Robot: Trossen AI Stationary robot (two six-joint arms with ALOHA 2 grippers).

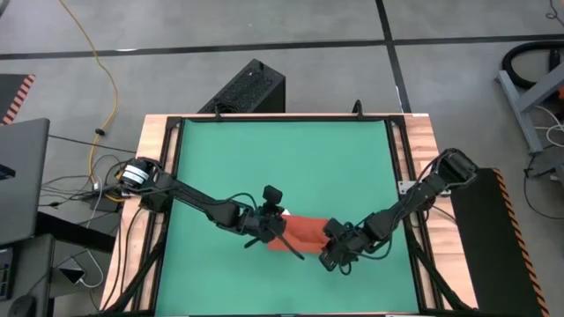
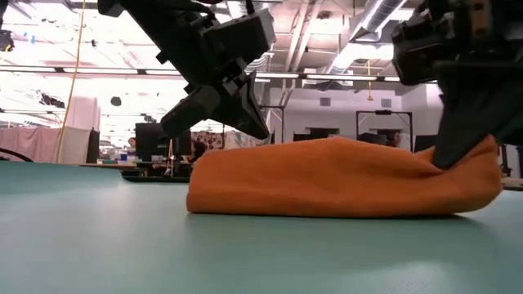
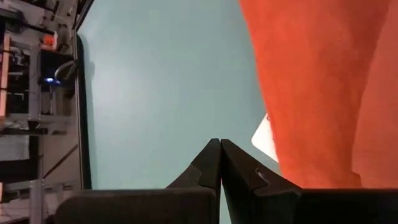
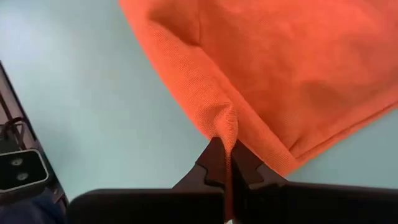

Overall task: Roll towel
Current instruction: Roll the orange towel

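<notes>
Towel [image 1: 301, 231] lies bunched in a low orange mound on the green bench [image 1: 282, 167], toward its near edge, between the two arms. Right gripper [image 4: 225, 163] sits at the towel's right end, fingers clenched on a thin pleat of the hem; the right wrist view shows the fabric drawn up into a ridge that runs straight into the closed tips. Left gripper [image 3: 220, 155] is at the towel's left end, fingers pressed together with nothing between them, just beside the cloth edge and the small white tag [image 3: 266, 138], not on the cloth. In the low view the left gripper hangs tilted above the left shoulder of the mound while the right one bears down on the far right corner. My reading: the roll is only started, since the cloth looks folded and lumpy rather than wound into a cylinder. To do this step well, the right hold should stay firm and low so the pinched hem does not slip out, and the pull should run along the bench rather than upward, or the mound will simply lift and flop. The left fingers would need to part and take the matching edge, so both ends turn over together and the roll stays even, not cone-shaped. Risk: a one-sided pull skews the whole towel.
</notes>
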